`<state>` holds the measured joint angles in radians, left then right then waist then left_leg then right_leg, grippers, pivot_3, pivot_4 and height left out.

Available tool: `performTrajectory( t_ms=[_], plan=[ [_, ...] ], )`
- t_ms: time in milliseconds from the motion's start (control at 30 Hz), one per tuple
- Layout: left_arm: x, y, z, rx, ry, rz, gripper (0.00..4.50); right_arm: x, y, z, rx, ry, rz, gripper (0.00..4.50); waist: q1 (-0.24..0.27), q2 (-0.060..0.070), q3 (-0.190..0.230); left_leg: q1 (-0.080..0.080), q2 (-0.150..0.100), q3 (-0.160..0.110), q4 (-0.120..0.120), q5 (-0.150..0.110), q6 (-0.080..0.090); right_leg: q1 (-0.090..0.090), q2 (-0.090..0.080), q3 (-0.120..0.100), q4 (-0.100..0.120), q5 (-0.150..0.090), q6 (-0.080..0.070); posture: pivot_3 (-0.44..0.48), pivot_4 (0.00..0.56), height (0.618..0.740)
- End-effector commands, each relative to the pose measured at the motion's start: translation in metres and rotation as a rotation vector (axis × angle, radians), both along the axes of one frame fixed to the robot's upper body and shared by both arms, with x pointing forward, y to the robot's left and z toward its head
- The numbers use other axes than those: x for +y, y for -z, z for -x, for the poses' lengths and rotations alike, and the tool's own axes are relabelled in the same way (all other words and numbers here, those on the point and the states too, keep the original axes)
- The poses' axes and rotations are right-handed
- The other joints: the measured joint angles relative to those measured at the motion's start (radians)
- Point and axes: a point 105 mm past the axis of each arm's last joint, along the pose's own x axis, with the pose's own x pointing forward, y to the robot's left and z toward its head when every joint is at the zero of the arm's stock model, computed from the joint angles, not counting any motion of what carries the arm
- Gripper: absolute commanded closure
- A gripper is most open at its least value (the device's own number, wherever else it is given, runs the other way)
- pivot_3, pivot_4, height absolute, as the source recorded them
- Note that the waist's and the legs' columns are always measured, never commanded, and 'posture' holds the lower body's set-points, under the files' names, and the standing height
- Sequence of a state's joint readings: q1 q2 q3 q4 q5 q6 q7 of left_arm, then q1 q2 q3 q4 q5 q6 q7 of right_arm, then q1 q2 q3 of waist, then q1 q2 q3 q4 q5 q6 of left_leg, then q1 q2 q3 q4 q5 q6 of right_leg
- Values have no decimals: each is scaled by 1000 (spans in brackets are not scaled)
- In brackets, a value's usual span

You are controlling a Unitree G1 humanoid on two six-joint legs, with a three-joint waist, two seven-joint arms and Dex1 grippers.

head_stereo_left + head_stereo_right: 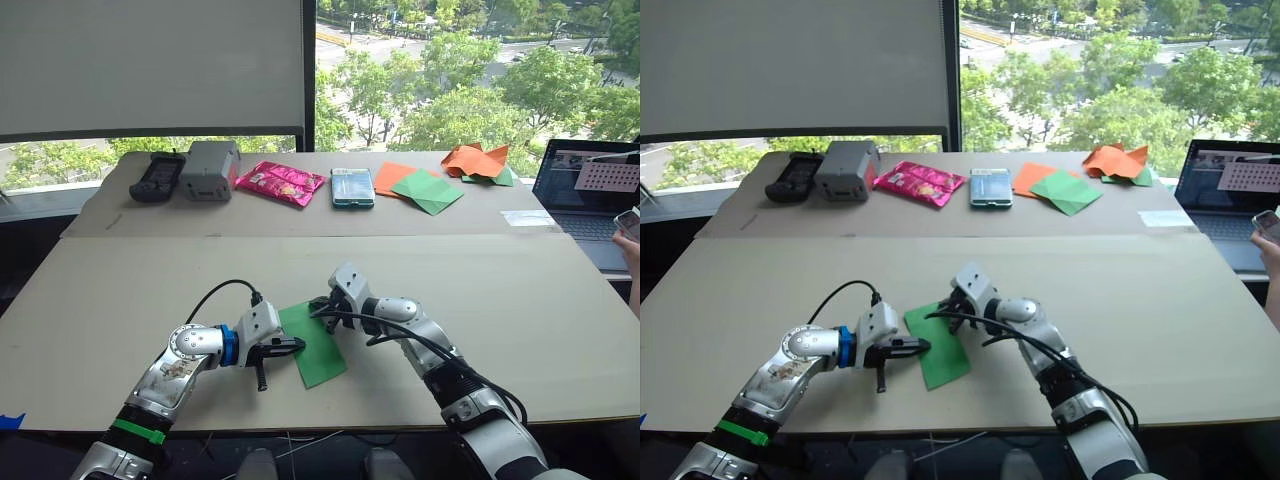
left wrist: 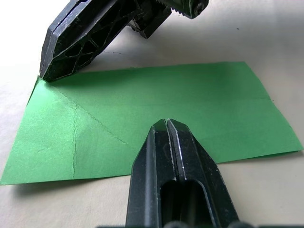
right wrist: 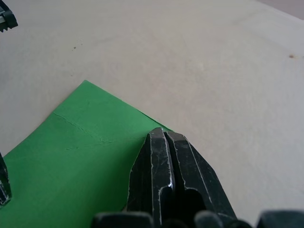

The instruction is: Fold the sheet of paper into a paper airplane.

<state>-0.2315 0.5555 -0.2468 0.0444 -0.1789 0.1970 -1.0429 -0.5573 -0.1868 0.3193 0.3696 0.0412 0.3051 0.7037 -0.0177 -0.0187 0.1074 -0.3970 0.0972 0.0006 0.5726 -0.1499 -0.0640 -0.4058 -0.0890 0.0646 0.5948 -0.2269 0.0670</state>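
Note:
The sheet of paper (image 1: pixel 320 352) lies flat on the near table, a bright green rectangle with crease lines across it (image 2: pixel 190 95). My left gripper (image 1: pixel 298 345) is shut, and its tips (image 2: pixel 167 124) rest on the sheet at its left long edge. My right gripper (image 1: pixel 320 305) is also shut. It presses down on the sheet's far corner (image 3: pixel 164 134). In the left wrist view that right gripper (image 2: pixel 47 73) touches the paper's corner. Neither gripper has paper between its fingers.
The back table holds a black device (image 1: pixel 157 176), a grey box (image 1: pixel 209 169), a pink packet (image 1: pixel 279 182), a clear plastic box, overlapping orange and green sheets (image 1: pixel 420 186) and a crumpled paper heap (image 1: pixel 478 161). At the right are a laptop (image 1: pixel 597 190) and a person's hand (image 1: pixel 630 250).

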Motion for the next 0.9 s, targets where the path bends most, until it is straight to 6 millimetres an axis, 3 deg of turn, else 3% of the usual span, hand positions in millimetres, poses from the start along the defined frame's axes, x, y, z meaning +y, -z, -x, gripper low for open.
performTrajectory(
  t_ms=[33, 567, 900],
  plan=[
    [5, 12, 3, 34, -7, -53, 4500, -5, 21, 8, 61, 6, 78, 4489, 0, 0, 0, 0, 0, 0, 0, 0, 0, 0, 0, 0, 0, 0, 0, 0, 150, 718],
    [5, 13, 1, 33, -6, -61, 4500, 2, 26, 35, 53, -62, 144, 4489, 0, 0, -2, 1, 0, 0, 0, 0, 0, 0, 0, 0, 0, -1, 0, 0, 150, 718],
    [4, 13, -1, 31, -2, -62, 4500, -18, 34, 38, 142, 32, 160, 4489, 4, 0, -2, 1, 0, 0, 0, 0, -1, 0, -1, 0, -1, -1, 0, 0, 150, 718]
  ],
)
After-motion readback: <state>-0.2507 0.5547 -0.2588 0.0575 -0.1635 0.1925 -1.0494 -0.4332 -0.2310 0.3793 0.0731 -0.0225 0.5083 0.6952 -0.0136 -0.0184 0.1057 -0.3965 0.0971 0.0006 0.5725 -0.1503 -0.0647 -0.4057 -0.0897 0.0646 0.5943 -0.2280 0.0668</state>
